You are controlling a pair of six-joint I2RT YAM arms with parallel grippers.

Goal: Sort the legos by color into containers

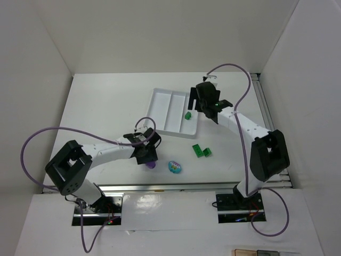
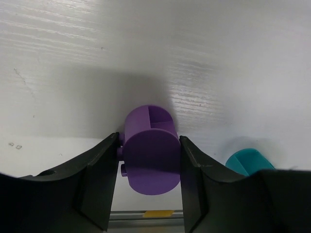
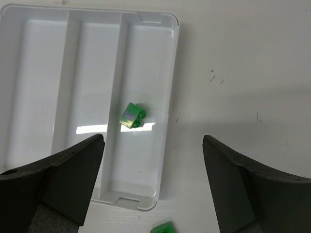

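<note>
My left gripper (image 2: 149, 141) is shut on the purple rounded lego (image 2: 151, 153), which rests low over the table at the front; from above the piece (image 1: 151, 165) shows just under the left gripper (image 1: 148, 158). The cyan oval lego (image 1: 175, 167) lies right of it, its edge (image 2: 248, 161) visible beside my right finger. One green brick (image 3: 133, 116) lies in the right compartment of the white tray (image 3: 171, 73). My right gripper (image 3: 153, 145) hangs open and empty above the tray's right edge. Two more green bricks (image 1: 201, 151) lie on the table before the tray (image 1: 165, 109).
White walls enclose the table on the left, back and right. A metal rail (image 1: 176, 186) runs along the table's near edge, just in front of the purple piece. The tray's left and middle compartments hold nothing.
</note>
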